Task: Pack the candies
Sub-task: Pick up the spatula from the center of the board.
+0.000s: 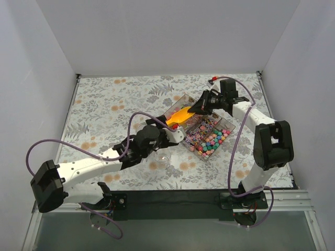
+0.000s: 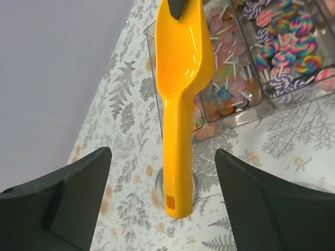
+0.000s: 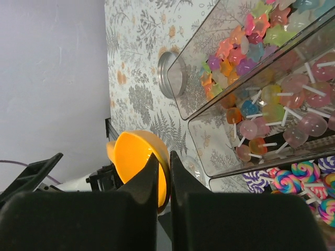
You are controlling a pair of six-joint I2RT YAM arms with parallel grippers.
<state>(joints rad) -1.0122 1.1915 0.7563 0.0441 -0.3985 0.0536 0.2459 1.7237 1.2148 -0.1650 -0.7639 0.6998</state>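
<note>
You're looking at a robot lab test cell: plain white panels (image 1: 157,31) box in the desk (image 1: 104,99), and a black mounting rail (image 1: 172,201) crosses the frame's bottom edge.

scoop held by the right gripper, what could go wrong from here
1. The right gripper pinches only the thin bowl rim of the scoop, so it could swivel or slip out.
2. The left gripper is open, fingers clear of the handle. If the right lets go first, the scoop likely drops to the table.
3. The bowl hangs above the trays, and a swing might knock them.
</note>
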